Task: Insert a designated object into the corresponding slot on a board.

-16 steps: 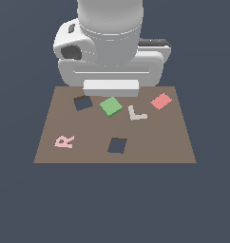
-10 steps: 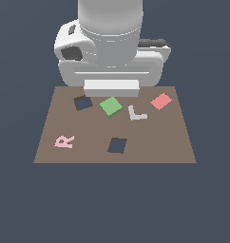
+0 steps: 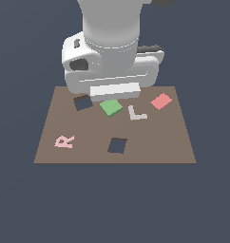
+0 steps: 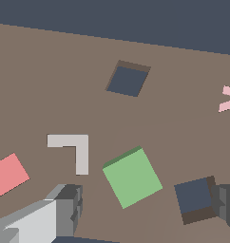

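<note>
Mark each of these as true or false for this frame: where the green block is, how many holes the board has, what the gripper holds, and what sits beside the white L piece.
1. The green block lies on the board, outside both holes. True.
2. The board has three dark square holes. False: two show, one near the arm and one nearer the board's front edge.
3. The gripper is shut on the green block. False: its fingers stand apart on either side, and the block lies free.
4. The white L piece lies between the green block and the red block. True.
5. A pink letter R is on the board. True.
</note>
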You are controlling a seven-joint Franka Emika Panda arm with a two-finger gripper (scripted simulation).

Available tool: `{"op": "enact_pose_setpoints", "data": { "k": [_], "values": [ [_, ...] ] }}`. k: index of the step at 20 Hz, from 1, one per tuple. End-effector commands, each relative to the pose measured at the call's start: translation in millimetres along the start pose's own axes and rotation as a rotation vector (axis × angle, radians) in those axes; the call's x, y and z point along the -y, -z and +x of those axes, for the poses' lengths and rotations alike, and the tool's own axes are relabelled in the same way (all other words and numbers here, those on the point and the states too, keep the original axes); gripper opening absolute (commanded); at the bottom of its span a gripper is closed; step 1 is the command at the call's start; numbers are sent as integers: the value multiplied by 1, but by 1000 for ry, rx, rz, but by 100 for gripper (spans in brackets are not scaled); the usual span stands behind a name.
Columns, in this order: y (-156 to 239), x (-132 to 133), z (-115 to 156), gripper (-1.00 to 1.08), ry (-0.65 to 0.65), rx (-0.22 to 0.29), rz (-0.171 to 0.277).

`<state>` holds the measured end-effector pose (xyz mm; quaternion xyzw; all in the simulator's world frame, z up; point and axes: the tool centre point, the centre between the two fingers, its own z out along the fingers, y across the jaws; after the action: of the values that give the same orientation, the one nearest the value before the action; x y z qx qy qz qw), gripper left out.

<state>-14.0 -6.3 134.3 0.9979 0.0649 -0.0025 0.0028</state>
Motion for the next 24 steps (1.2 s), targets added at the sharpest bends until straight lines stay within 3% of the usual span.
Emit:
{"op": "enact_pose_setpoints", "data": {
  "k": [1,14,24],
  "values": [
    [-9,1,-3,100,51,0,1],
    [-64,-1,-24,100,372,-6,4],
    [-84,-3,-30,100,483,-7,5]
  ]
}}
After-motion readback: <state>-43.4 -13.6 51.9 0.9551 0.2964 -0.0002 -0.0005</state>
